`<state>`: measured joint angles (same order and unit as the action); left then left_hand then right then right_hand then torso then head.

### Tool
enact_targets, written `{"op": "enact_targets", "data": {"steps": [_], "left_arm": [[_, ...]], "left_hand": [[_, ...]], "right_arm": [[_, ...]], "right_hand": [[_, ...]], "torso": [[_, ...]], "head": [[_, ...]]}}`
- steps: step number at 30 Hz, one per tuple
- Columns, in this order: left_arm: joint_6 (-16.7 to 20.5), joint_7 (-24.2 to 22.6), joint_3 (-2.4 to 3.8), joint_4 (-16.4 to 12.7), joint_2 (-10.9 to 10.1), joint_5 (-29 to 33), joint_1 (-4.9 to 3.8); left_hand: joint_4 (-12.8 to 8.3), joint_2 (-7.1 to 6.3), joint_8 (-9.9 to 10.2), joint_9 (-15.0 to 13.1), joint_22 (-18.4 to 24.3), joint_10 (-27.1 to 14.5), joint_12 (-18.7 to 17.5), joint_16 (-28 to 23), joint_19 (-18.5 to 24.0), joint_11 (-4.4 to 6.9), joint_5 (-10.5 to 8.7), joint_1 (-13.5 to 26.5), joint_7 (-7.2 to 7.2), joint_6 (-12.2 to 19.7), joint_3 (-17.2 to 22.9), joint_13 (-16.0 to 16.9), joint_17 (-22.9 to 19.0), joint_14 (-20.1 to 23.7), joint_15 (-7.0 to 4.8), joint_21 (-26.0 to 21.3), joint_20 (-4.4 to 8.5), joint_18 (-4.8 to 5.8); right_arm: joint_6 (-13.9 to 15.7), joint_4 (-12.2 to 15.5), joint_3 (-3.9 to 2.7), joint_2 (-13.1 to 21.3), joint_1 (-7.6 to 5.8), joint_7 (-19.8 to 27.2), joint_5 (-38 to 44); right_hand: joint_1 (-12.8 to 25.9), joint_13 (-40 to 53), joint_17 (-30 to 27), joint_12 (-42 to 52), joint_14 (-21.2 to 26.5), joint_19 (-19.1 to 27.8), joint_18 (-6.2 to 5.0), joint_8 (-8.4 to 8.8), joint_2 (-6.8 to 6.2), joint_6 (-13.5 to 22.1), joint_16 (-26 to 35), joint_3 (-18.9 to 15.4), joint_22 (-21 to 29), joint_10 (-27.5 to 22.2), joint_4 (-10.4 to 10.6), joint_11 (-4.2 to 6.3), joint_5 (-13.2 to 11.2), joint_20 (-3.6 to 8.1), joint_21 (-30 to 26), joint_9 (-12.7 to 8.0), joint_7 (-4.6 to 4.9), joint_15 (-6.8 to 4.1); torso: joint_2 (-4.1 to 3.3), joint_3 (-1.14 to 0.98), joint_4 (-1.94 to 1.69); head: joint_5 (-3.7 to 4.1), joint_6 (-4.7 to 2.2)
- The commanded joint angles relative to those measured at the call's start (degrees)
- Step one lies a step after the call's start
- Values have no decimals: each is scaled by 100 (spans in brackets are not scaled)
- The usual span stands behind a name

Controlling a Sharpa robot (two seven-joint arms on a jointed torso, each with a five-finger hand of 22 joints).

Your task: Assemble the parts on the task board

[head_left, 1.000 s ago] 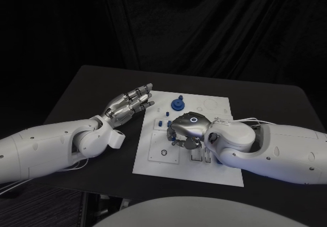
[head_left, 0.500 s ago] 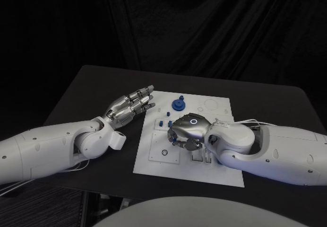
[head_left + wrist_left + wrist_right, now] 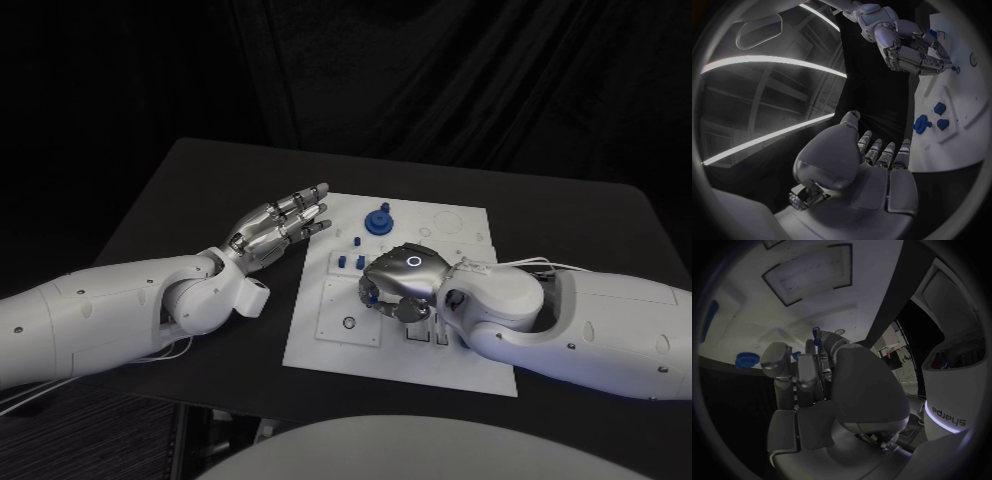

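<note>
The task board (image 3: pixel 411 350), a white plate, lies in the middle of the black table (image 3: pixel 173 190), between the two arms. The right hand (image 3: pixel 401 283) is bent down over the board's middle with its fingers curled inward; the right wrist view shows a small blue part (image 3: pixel 816 336) at its fingertips (image 3: pixel 811 347), apparently pinched there, though the grip itself is partly hidden. In my judgement the hand is lowered this way to seat that piece in the board. The left hand (image 3: pixel 277 224) hovers at the board's far-left corner, fingers extended and slightly apart, holding nothing; it seems parked clear to leave the working area open. On the board's far end stands a blue gear-like part (image 3: pixel 378 219), with two small blue pegs (image 3: pixel 349 261) near the right hand. The board also bears dark ring-shaped marks and recesses.
</note>
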<state>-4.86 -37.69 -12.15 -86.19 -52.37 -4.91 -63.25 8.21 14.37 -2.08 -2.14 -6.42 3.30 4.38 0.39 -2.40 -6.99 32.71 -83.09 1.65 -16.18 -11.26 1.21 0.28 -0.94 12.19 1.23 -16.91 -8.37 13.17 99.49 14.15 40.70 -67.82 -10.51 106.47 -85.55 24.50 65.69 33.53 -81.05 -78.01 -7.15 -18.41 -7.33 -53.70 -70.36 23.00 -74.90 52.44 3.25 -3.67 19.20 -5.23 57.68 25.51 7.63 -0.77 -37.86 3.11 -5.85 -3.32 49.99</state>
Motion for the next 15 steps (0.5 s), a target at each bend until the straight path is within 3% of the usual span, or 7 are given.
{"op": "enact_targets", "data": {"steps": [1, 15], "left_arm": [[-99, -61, 5, 0, 13, 28, 14], [-119, -46, 5, 33, 27, 28, 33]], "left_hand": [[-33, 17, -14, -3, -1, 13, 25, 16, 18, -39, 17, 12, 17, 12, -12, 7, 5, 13, 42, -3, 6, 36], [-36, 18, -14, -3, -4, 11, 25, 16, 18, -40, 20, 12, 18, 10, -11, 7, 6, 12, 43, -3, 7, 37]], "right_arm": [[-21, 22, -2, 6, 20, -26, 65], [27, -75, -2, -38, 50, -33, 65]], "right_hand": [[25, 10, -8, -10, -17, -32, 100, 12, 5, 39, -5, 4, -694, 29, 41, -3, -4, 6, -17, -6, -4, 4], [61, -8, 5, -30, -24, -40, 104, 17, -1, 30, -18, 6, -698, 49, 63, -1, -37, 3, 1, -8, -8, 6]], "torso": [[-4, 2, -7], [-6, 4, -7]], "head": [[6, 1], [7, 1]]}}
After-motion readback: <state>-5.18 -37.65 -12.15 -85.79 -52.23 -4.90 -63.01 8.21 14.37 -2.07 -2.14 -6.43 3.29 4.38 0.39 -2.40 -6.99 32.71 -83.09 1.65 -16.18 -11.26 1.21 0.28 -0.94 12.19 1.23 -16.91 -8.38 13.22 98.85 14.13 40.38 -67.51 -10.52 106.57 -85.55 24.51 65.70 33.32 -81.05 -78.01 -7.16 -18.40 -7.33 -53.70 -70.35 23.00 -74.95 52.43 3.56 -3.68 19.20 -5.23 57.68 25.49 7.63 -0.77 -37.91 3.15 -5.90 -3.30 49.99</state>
